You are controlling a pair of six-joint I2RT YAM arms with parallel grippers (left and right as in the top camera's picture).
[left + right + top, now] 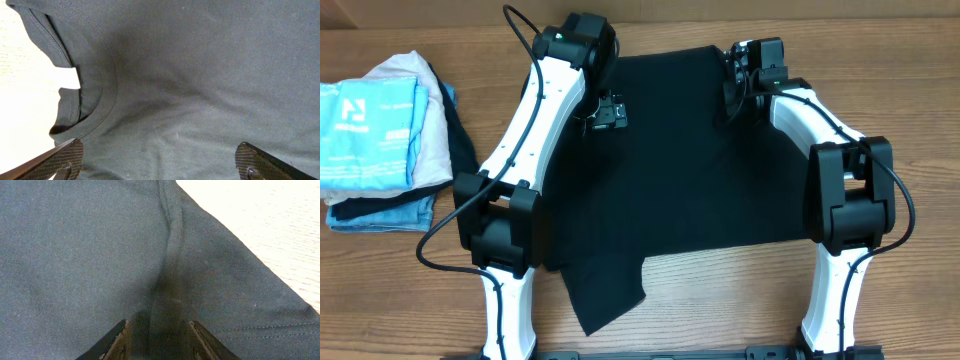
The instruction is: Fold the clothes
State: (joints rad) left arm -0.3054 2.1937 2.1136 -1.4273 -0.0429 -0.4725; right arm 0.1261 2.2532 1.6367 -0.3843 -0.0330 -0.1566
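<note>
A black T-shirt point(690, 170) lies spread flat on the wooden table, with one sleeve point(605, 295) sticking out at the front. My left gripper point(607, 113) hovers over the shirt's left side by the collar point(95, 100). Its jaws point(160, 167) are wide open and empty above the fabric. My right gripper point(735, 85) is at the shirt's far right edge. Its jaws point(162, 340) are closing on a raised ridge of the shirt fabric point(170, 280) along a seam, near the hem stitching point(260, 327).
A stack of folded clothes point(380, 130), light blue, pink and dark, sits at the table's left edge. Bare wooden table point(740, 300) shows in front of the shirt and at the far right point(265, 225).
</note>
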